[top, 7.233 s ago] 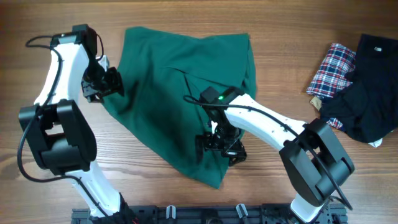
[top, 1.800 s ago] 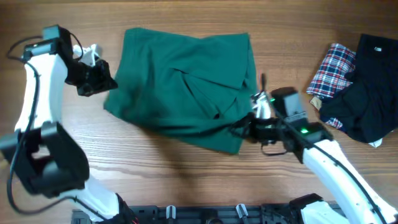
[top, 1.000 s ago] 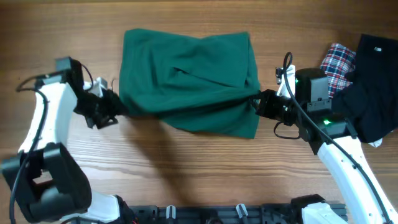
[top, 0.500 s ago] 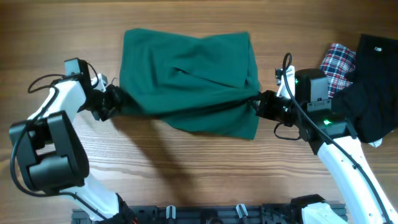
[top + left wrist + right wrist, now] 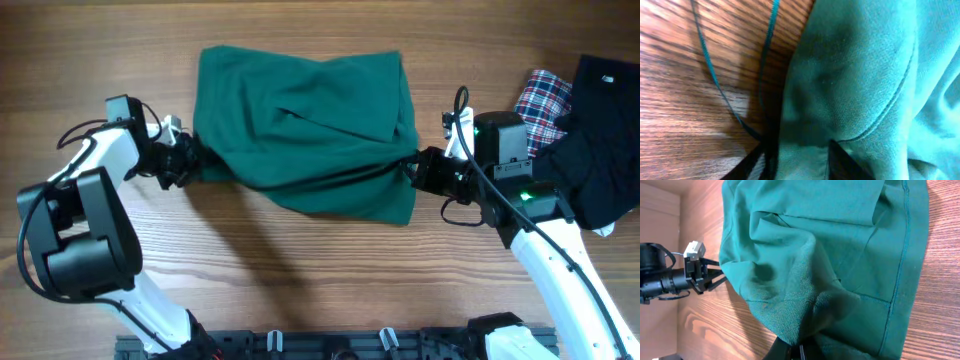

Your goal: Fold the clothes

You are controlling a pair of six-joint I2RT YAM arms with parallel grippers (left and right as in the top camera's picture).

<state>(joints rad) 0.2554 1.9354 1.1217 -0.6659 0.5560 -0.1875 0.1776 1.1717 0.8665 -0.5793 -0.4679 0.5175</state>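
The clothes [image 5: 310,130] lie bunched on the table [image 5: 300,290], the right gripper [image 5: 418,172] with jaws shut on their right edge, the left gripper [image 5: 192,160] with jaws straddling the left edge, grip unclear; likely a stretching-out step, next needing a firm left pinch before both pull.

I see both of my arms built as white tubular links [image 5: 555,265] joined by bulky black joint housings [image 5: 85,235]. The left hand [image 5: 190,166] is black, with a small pale grey block [image 5: 172,124] just behind its fingers and a thin black cable [image 5: 78,128] running farther back. The right hand [image 5: 413,170] is black as well; behind it sit a boxy black wrist [image 5: 498,142], a looped black wire [image 5: 461,98], and, farther back, a green light [image 5: 522,197].
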